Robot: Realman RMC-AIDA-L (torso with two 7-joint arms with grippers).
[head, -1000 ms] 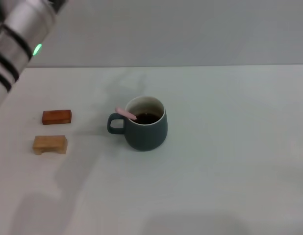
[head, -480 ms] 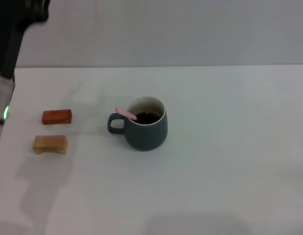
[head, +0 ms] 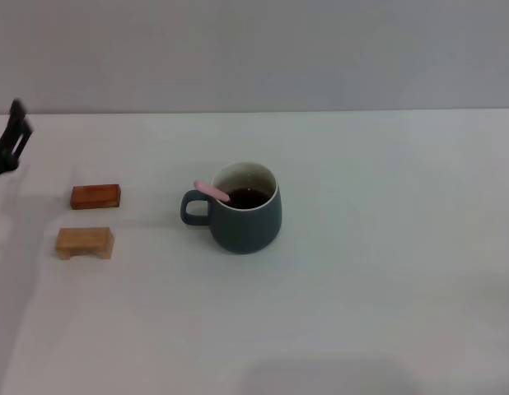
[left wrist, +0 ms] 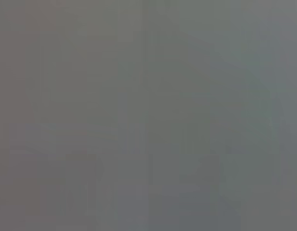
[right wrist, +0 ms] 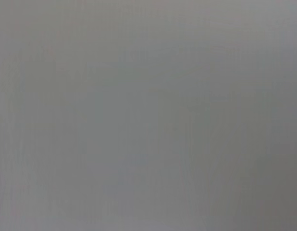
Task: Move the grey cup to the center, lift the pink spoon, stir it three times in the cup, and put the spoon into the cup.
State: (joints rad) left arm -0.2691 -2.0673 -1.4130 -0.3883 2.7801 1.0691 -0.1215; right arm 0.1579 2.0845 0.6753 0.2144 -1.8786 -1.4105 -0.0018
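While the rounded dark blue-grey ceramic mug (head: 245,209) stands near the middle of the pale surface (head: 386,271), its loop handle faces the robot's left. A small pink-handled spoon (head: 212,191) rests inside, leaning on the rim above the handle. The left gripper (head: 9,148) sits at the far left edge; whether its jaws are spread cannot be told. No right gripper shows. Two small wooden blocks (head: 90,220) lie left of the mug. Judging by this, only retreat remains: keep the arm high, clear of blocks and spoon.

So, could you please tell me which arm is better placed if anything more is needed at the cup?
Left, probably: its claw shows at the table's left edge, while the right arm is out of view.
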